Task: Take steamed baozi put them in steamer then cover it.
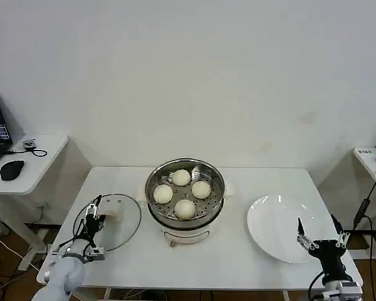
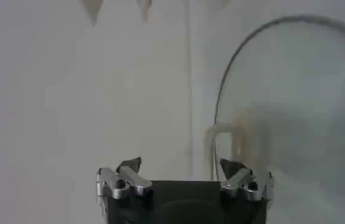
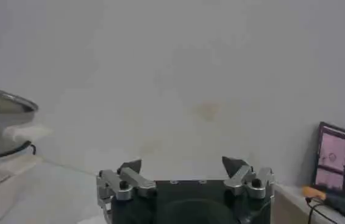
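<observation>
Four baozi (image 1: 182, 192) in steamer (image 1: 158, 210); cover (image 1: 126, 221) just beyond left gripper's (image 1: 96, 209) wide-open, empty fingers (image 2: 130, 165).

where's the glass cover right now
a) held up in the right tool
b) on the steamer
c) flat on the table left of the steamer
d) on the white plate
c: the cover lies flat on the table to the left of the steamer, with the open left tool at its near edge.

There are four steamed baozi (image 1: 182, 192), one steamer (image 1: 185, 216), one cover (image 1: 122, 219), one white plate (image 1: 276, 226) and two grippers.
</observation>
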Tool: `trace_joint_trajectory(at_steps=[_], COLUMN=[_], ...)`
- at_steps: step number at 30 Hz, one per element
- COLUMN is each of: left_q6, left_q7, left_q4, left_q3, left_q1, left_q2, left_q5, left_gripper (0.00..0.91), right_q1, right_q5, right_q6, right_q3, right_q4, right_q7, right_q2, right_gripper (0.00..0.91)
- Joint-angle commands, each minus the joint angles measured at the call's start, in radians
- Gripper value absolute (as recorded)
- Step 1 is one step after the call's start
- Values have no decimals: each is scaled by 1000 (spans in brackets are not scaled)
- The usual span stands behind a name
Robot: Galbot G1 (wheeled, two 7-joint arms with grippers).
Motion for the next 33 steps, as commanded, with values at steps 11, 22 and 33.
trace_joint_trajectory(at_steps=[11,22,33], left_q6=[-5,-30,75], left_q7=[2,-74,7], left_q4=[32,-80,-420], left_q3=[6,-84,-226], left_q1=[-22,65,217], left_q2=[-9,-45,5], left_q5=[6,13,-23], left_gripper=[0,0,0], right_q1=[-2,20,27], right_q5=[-4,-21,-23], right_q6=[11,33,33], right_q3=[-1,-23,-41], right_q4=[-12,-57,-66], right_q7=[1,3,0], right_q2=[6,18,5], right_gripper=[907,907,907])
